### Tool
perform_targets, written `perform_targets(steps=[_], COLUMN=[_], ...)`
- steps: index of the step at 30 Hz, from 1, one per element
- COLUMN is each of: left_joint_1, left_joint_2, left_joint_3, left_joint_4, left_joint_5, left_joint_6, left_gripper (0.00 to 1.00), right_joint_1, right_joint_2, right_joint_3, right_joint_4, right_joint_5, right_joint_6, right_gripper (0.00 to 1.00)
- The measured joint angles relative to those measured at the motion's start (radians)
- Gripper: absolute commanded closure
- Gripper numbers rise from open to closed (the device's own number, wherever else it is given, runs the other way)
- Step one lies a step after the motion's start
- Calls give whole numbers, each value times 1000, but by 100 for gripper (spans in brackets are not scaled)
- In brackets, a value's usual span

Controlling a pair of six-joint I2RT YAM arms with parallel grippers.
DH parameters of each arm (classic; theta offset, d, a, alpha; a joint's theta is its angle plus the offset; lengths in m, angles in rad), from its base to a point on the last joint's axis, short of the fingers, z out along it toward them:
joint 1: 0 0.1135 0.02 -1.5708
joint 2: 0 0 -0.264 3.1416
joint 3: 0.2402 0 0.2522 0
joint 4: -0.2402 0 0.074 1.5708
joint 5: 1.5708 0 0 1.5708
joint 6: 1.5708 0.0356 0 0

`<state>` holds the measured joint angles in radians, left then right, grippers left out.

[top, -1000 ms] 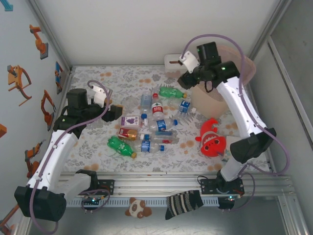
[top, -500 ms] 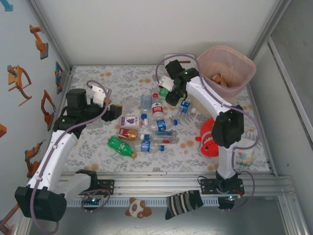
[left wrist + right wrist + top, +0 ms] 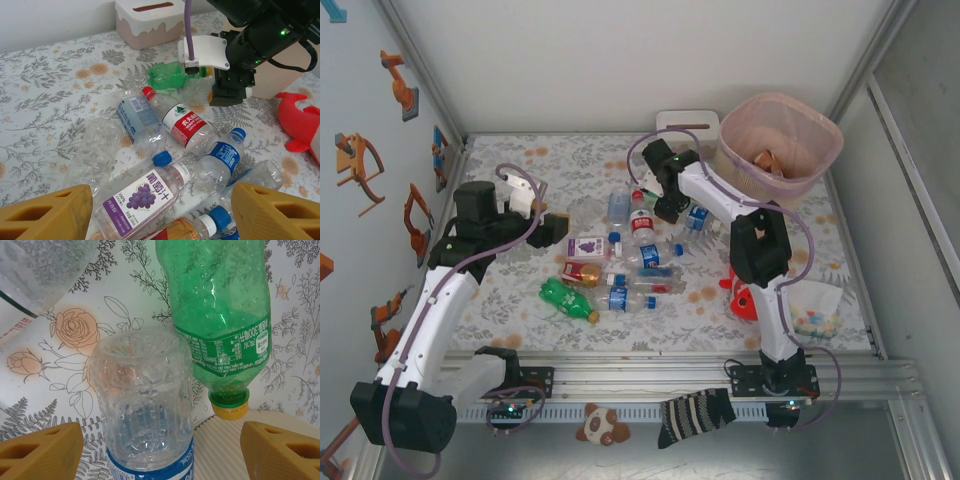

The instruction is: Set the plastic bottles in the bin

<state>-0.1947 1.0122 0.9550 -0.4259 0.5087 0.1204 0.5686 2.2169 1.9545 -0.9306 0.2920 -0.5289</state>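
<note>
Layout, overhead view: bottles [image 3: 630, 255] lie on their sides in a loose heap at the middle of the floral cloth [image 3: 520, 165]. Bin [image 3: 817, 118] sits upper right, near the back corner, with something orange-brown inside that I cannot identify. White tissue box [image 3: 685, 125] is just left of the bin. Red plush fish [image 3: 738, 290] lies below the bin, partly behind the right arm.

Right gripper [image 3: 665, 208]: at the upper edge of the heap, pointing down. Its wrist camera shows the 2 fingertips at the lower corners, spread wide. A clear blue-labelled bottle [image 3: 142, 405] lies in the gap with space on each side of it. Jaws released, grasping nothing. A green bottle [image 3: 220, 315] with a yellow cap lies just right of the clear bottle, cap toward the bottom of the frame. In the left wrist camera the same green bottle [image 3: 167, 75] shows upper centre, partly behind the right gripper [image 3: 230, 92].

Left gripper [image 3: 560, 228]: held above the cloth at the left edge of the heap. Fingertips sit at the lower corners of its camera, wide apart; released, empty. Ahead of it: 1 purple grape-labelled bottle [image 3: 145, 195], 1 red-labelled bottle [image 3: 182, 122], several blue-capped bottles.

A 2nd green bottle [image 3: 565, 298] lies at the lower left of the heap.
</note>
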Motion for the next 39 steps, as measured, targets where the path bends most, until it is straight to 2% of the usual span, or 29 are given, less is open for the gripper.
perform_targets(steps=[25, 39], left_joint_1=[0, 2], left_joint_2=[-2, -7], left_joint_3=[0, -1], left_joint_4=[0, 0], left_joint_5=[0, 0], left_joint_6=[-3, -4], left_gripper=[27, 27], right_joint_1=[18, 18], right_joint_2=[69, 71], right_joint_3=[-61, -66], right_joint_4=[40, 57], right_joint_5=[9, 17], right_joint_6=[0, 1], right_gripper=[25, 36])
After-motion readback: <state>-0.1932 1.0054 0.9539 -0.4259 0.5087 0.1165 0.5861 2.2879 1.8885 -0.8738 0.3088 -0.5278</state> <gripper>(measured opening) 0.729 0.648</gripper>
